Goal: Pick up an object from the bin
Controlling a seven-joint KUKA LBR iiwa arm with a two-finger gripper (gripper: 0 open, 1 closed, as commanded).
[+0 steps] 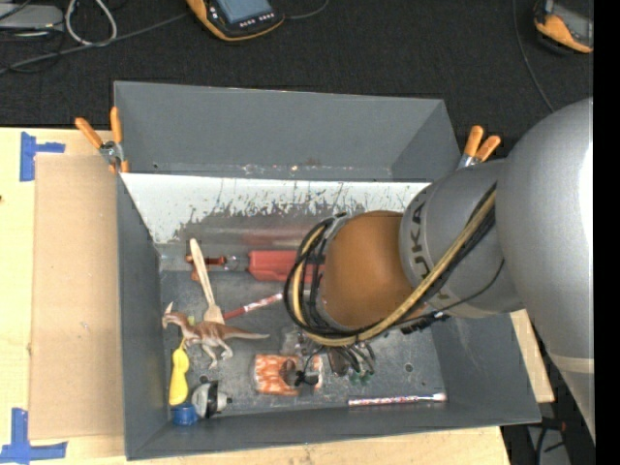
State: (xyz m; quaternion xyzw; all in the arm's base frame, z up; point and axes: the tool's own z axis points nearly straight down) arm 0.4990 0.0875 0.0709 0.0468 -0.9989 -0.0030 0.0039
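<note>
1. Orange-white crumpled thing (274,374): low on bin (291,153) floor, front-centre.
2. Fingers (320,368) just right of it, under wrist; open or shut: can't tell, nothing seen held.
3. Prob. best: centre over it, close gently, avoid toy dinosaur (208,332) to left & thin stick (397,399) to right.

We see a silver-grey arm (547,211) of rounded casings, black KUKA lettering (417,235), a glossy orange-brown wrist cover (363,269), and black and yellow cables (302,289) looped round it.
</note>
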